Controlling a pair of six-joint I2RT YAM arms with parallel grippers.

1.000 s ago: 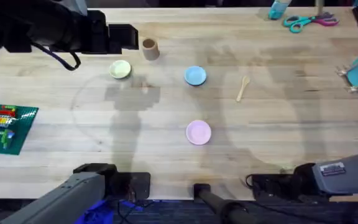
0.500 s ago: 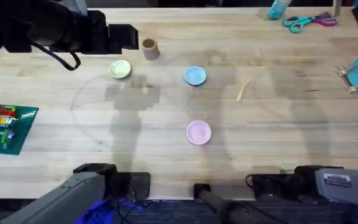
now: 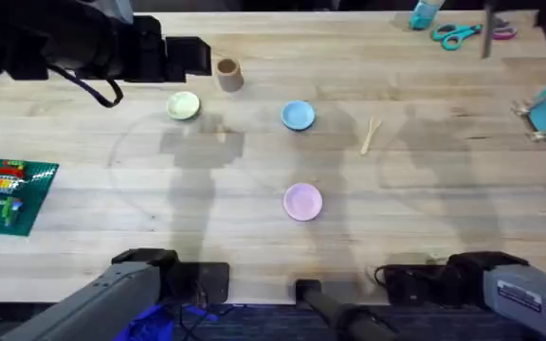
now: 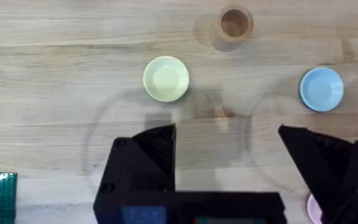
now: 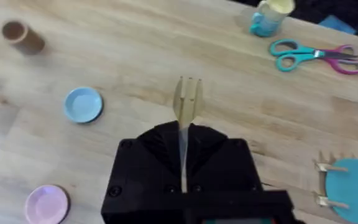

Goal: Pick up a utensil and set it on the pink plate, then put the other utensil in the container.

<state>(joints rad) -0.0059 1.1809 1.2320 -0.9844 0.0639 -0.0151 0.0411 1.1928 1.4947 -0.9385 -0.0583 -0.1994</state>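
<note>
Fork [image 5: 187, 102] clamped by its handle between the closed fingers of the right gripper [image 5: 183, 163], tines projecting beyond the fingertips, raised above the table [image 3: 444, 208]. Spoon [image 3: 371, 134] lies flat, right of the blue plate [image 3: 298, 116]; pink plate [image 3: 302, 202] below it; container [image 3: 227, 74] upper left. Left gripper [image 4: 229, 155] jaws stand apart, empty.

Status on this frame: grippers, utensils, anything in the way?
Left gripper open, empty. Right gripper shut on fork, held aloft. Pink plate bare; second utensil lying beside blue plate. No obstruction seen.
</note>
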